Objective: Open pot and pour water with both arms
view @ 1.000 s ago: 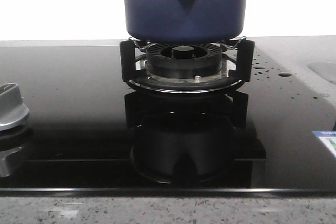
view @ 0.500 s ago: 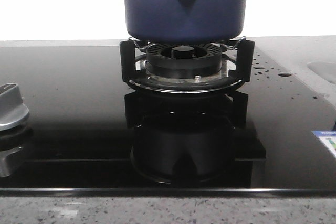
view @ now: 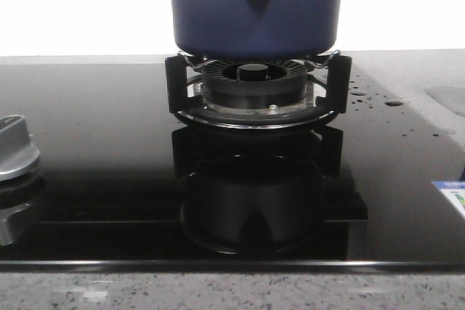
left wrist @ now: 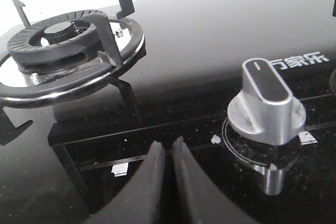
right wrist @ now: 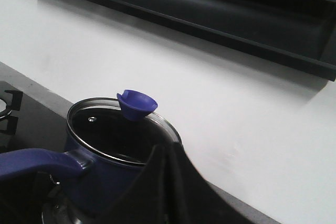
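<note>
Lidded pot (right wrist: 97,174), blue knob (right wrist: 136,104), seemingly closed right gripper (right wrist: 167,153) nearby.

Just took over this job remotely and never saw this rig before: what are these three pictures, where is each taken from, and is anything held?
A two-armed robot faces a black glass gas hob. The front view looks forward over the hob: the navy pot sits on the burner grate, water drops to its right. The left wrist view shows the left gripper, fingers together, empty, above the glass near a silver control knob and a bare second burner. The right wrist view shows the right gripper, closed and empty, beside the pot, whose glass lid with blue knob is on.
</note>
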